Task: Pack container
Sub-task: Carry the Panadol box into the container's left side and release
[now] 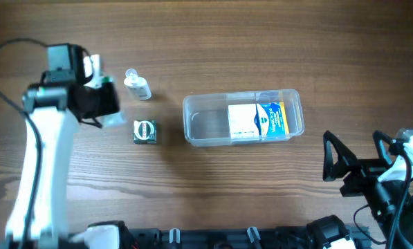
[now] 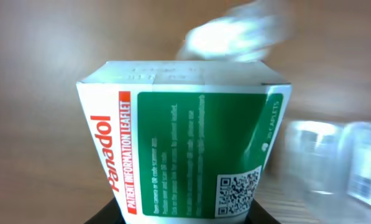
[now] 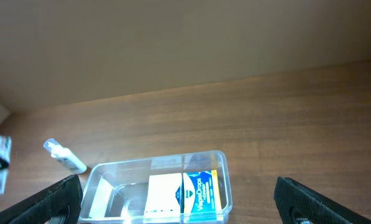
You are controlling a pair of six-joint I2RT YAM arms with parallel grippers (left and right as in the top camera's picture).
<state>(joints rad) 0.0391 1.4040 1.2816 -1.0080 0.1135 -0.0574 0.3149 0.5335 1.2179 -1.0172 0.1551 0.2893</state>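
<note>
1. Left gripper (image 1: 97,95) sits at the far-left of the table (image 1: 261,200). It is clamped on a green-and-white Panadol box (image 2: 185,162), which fills the left wrist cam.
2. The fingers themselves are hidden behind the box, so the exact contact pts can't be made out. The box is clear of the wood.
3. Right gripper (image 1: 353,155) is at the near-right edge, jaws spread wide w/ nothing between them.
4. The container (image 1: 203,130) lies centre-right on the table, long side running left-right, well apart from both grippers.
5. A white/blue/yellow box (image 1: 258,121) lies flat inside, in the right half. The left half is bare.
6. A small clear bottle (image 1: 137,86) lies on its side between the left gripper and the container.
7. A small green box (image 1: 144,131) sits just nearer than the bottle.
8. Blurred clear shape at the right of the left wrist cam is prob. plastic, but unclear.
</note>
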